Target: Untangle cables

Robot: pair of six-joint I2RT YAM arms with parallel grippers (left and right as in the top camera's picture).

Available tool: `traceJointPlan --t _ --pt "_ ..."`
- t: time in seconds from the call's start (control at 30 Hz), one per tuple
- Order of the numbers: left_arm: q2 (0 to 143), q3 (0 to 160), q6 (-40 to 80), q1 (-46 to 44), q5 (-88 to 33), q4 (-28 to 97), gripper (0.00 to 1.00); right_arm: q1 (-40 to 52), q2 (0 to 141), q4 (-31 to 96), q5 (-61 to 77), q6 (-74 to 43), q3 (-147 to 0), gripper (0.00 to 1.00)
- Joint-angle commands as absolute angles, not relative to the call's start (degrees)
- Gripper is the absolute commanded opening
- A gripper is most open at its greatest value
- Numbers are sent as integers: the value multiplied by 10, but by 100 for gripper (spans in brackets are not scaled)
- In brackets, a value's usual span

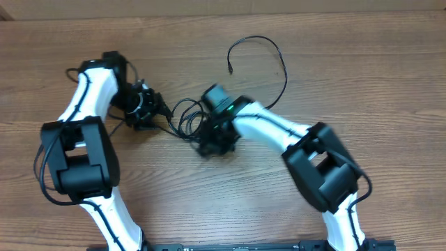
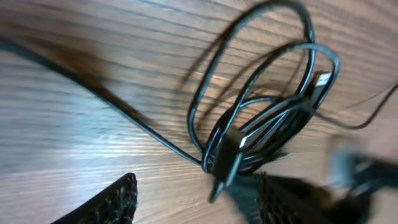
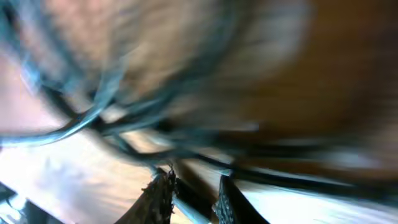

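The cables [image 1: 182,118] are thin black cords bunched in loops on the wooden table between my two grippers. One strand [image 1: 279,59] arcs away toward the far side of the table and ends in a small plug. My left gripper [image 1: 148,111] is at the bunch's left end. In the left wrist view the loops [image 2: 261,118] lie just ahead of its open jaws [image 2: 196,199], with a plug end [image 2: 221,180] hanging between the fingers. My right gripper [image 1: 212,139] is at the bunch's right end. The right wrist view is blurred. Its jaws [image 3: 189,199] are nearly closed with a cable strand [image 3: 186,210] between them.
The wooden table [image 1: 362,84] spreads to all sides. Thicker black arm cables [image 1: 42,174] loop beside the left arm. The right arm's body [image 1: 320,164] lies at the front right.
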State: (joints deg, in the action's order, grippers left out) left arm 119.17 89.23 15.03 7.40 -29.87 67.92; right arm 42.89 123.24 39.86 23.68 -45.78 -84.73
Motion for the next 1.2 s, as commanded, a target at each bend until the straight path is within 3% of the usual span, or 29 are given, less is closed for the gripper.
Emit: traceJointPlan --t 0.0,0.17,0.33,0.47,0.7,0.8,0.87,0.93,1.0,1.17 --pt "1200 891 156 85 -335 690 62 477 1243 349 243 -430 -840 24" --pt "1194 891 151 93 -330 720 47 483 1242 321 246 -412 -869 21" --pt "1129 891 209 94 -263 720 46 452 1234 426 316 -304 -966 22" --pt "1052 891 257 68 -198 722 48 420 1232 548 274 -262 -1037 38" --pt "988 891 211 -52 -75 739 50 343 1232 652 177 -252 -1053 50" --pt "996 891 143 -104 -60 739 51 300 1232 677 132 -252 -1053 70" --pt "1001 891 100 -134 -58 741 45 270 1232 688 114 -252 -1053 76" --pt "1004 889 71 -160 -54 738 38 236 1232 695 116 -252 -1053 77" --pt "1010 881 65 -184 -27 718 44 204 1232 700 118 -252 -1053 77" --pt "1035 864 29 -214 15 683 44 147 1232 703 142 -252 -1049 80"
